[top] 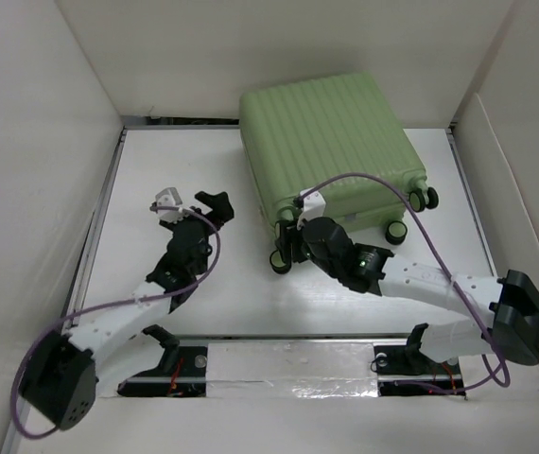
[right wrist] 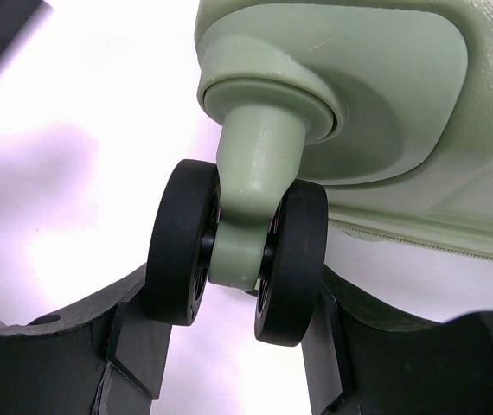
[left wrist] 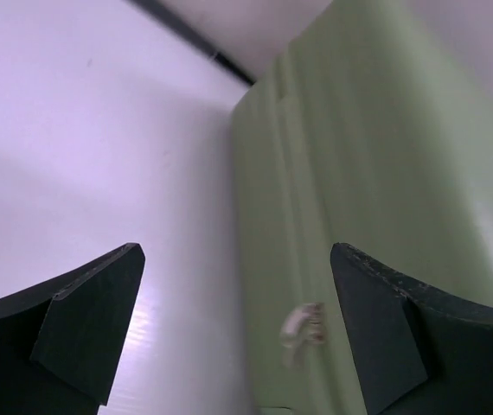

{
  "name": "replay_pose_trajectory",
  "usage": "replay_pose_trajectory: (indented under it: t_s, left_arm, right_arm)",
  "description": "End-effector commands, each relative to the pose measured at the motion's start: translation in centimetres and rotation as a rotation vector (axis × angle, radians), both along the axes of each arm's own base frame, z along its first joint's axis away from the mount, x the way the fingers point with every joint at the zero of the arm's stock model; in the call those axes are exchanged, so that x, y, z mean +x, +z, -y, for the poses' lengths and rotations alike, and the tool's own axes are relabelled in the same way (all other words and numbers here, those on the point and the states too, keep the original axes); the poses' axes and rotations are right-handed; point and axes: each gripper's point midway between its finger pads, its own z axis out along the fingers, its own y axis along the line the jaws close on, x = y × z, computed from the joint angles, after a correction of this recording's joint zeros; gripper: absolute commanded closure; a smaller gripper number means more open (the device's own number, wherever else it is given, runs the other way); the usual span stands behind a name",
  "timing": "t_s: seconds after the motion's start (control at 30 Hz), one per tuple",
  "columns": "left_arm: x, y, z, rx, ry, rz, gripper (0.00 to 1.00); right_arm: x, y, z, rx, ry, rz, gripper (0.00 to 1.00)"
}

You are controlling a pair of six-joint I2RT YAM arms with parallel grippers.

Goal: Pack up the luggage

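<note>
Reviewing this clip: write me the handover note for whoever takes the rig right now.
Left gripper: open, empty, hovering over the table just left of the luggage.
Right gripper: closed on the luggage's near-left wheel, fingers against both sides.
Luggage: shut, lying flat at the far right-centre of the table, wheels toward the arms.
Done: nothing visibly packed; shell not yet open.
Left: probably reposition it by the wheel, open it, then pack. No items to pack are in view.

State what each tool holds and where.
Right tool grips the luggage by one spinner wheel; left tool is open, holding nothing.
</note>
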Motion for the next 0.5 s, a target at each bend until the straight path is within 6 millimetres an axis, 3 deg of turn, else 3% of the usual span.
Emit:
replay_pose_trajectory:
  t_s: [0.0, 0.03, 0.07, 0.1, 0.17, 0.2, 0.3, 0.33, 0.37, 0.43, 0.47]
  left_arm:
    - [-1.8, 3.8, -0.6, -0.093, -0.012, 0.077, 0.12]
    - [-2.6, 5.0, -0.1, -0.128, -0.066, 0.099, 0.11]
    - [-3.2, 5.6, 0.5, -0.14, -0.103, 0.112, 0.11]
    - [-3.9, 6.1, 1.2, -0.148, -0.153, 0.121, 0.11]
    - [-5.3, 7.2, 0.8, -0.171, -0.182, 0.154, 0.01]
    - [-5.8, 7.3, 0.8, -0.184, -0.197, 0.151, 0.01]
    - [-7.6, 8.5, 0.5, -0.208, -0.239, 0.16, 0.01]
    - [-8.1, 8.9, 0.7, -0.217, -0.265, 0.161, 0.01]
    - [-9.0, 9.8, 0.4, -0.227, -0.277, 0.171, 0.01]
    - [-10.0, 10.9, 0.2, -0.24, -0.301, 0.19, 0.01]
    - [-10.8, 11.8, -0.3, -0.245, -0.308, 0.206, 0.01]
  right_arm:
    - [-0.7, 7.4, -4.9, 0.164, 0.161, 0.138, 0.86]
    - [-1.3, 8.1, -5.6, 0.175, 0.191, 0.146, 0.7]
    - [-1.3, 8.4, -5.6, 0.177, 0.192, 0.152, 0.61]
    - [-1.8, 8.9, -5.6, 0.173, 0.207, 0.163, 0.43]
    - [-2.3, 10.1, -5.3, 0.181, 0.217, 0.182, 0.21]
    - [-2.4, 10.5, -4.9, 0.177, 0.218, 0.192, 0.04]
    - [-2.8, 12.8, -2.7, 0.18, 0.191, 0.231, 0.0]
    - [-3.0, 12.7, -1.8, 0.156, 0.185, 0.227, 0.0]
    - [-3.1, 14.5, 0.0, 0.176, 0.144, 0.262, 0.0]
    - [-3.2, 15.3, 2.5, 0.168, 0.087, 0.284, 0.0]
    - [-3.3, 17.4, 5.3, 0.206, 0.012, 0.326, 0.0]
